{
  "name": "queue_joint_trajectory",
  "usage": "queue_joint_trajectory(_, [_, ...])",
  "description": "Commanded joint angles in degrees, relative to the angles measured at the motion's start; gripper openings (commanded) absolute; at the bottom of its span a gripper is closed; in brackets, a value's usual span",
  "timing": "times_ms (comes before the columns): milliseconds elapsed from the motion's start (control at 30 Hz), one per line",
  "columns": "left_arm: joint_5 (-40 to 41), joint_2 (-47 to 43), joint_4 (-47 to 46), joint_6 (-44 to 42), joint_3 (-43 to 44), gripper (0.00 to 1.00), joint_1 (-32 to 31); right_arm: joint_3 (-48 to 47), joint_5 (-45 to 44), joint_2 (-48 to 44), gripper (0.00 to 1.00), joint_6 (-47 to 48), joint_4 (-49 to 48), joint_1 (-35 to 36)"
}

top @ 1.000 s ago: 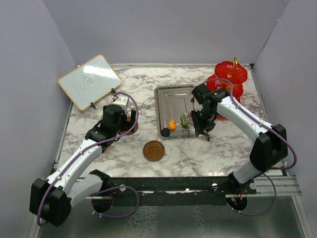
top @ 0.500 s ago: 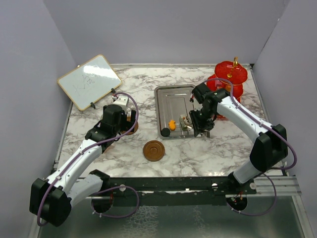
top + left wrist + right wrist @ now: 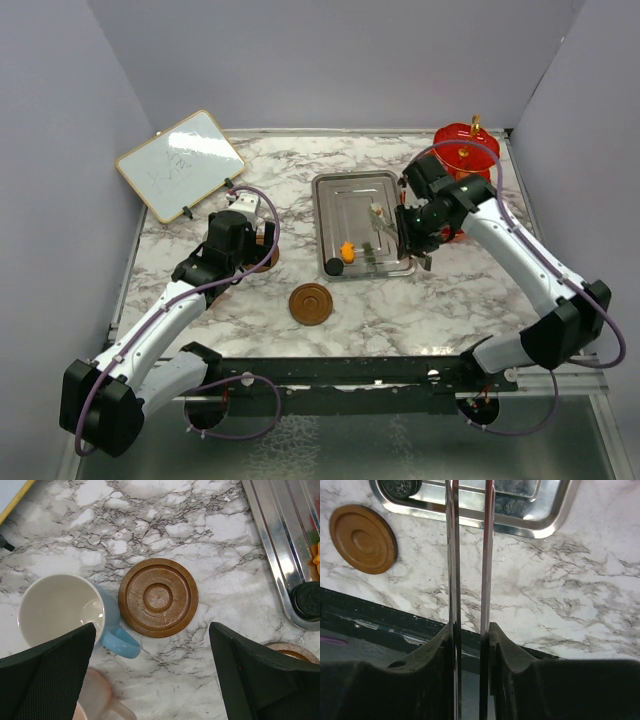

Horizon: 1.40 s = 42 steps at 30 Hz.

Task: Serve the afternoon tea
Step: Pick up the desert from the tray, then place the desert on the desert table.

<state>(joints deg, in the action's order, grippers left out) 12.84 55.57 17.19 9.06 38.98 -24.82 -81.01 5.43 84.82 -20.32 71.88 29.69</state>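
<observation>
My left gripper (image 3: 152, 632) hangs open above the marble table, just in front of a brown saucer (image 3: 158, 597). A blue cup (image 3: 60, 610) stands left of that saucer and a pink cup (image 3: 97, 700) lies nearer. My right gripper (image 3: 469, 630) is shut on metal tongs (image 3: 451, 555). Seen from above, the tongs (image 3: 380, 215) reach over the steel tray (image 3: 345, 190); whether they grip a cake piece I cannot tell. An orange-yellow piece (image 3: 347, 251) and a black piece (image 3: 333, 266) lie at the tray's front. The red three-tier stand (image 3: 465, 150) rises behind the right arm.
A second brown saucer (image 3: 310, 303) sits in front of the tray. The wood-framed whiteboard (image 3: 180, 163) leans at the back left. Grey walls close in the table on three sides, and the black rail runs along the near edge.
The right arm has risen, keeping the tongs over the tray's right side. The left arm has stayed still.
</observation>
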Motion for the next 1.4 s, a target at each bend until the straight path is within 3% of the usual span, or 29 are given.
queue_joint_trajectory(0, [-1.2,0.0,-1.0,-0.1,1.6,0.99,0.2,-5.0,-6.7,-7.7,0.13,-6.1,6.4,0.5])
queue_joint_trajectory(200, [-1.8,0.2,-1.2,0.0,1.7,0.99,0.2,-6.6,-12.0,-14.8,0.12,-12.0,9.0,0.4])
queue_joint_trajectory(500, [-2.5,0.2,-1.2,0.0,1.6,0.99,0.2,-7.2,-22.7,-16.7,0.14,-16.3,9.1,-2.5])
queue_joint_trajectory(733, [-1.9,-0.1,-1.1,-0.2,1.5,0.99,0.2,-3.6,-20.0,-14.2,0.14,-9.0,8.9,-12.7])
queue_joint_trajectory(1367, [-2.0,0.2,-1.3,-0.2,1.6,0.99,0.2,-5.1,-12.2,-7.5,0.16,0.5,2.6,-21.0])
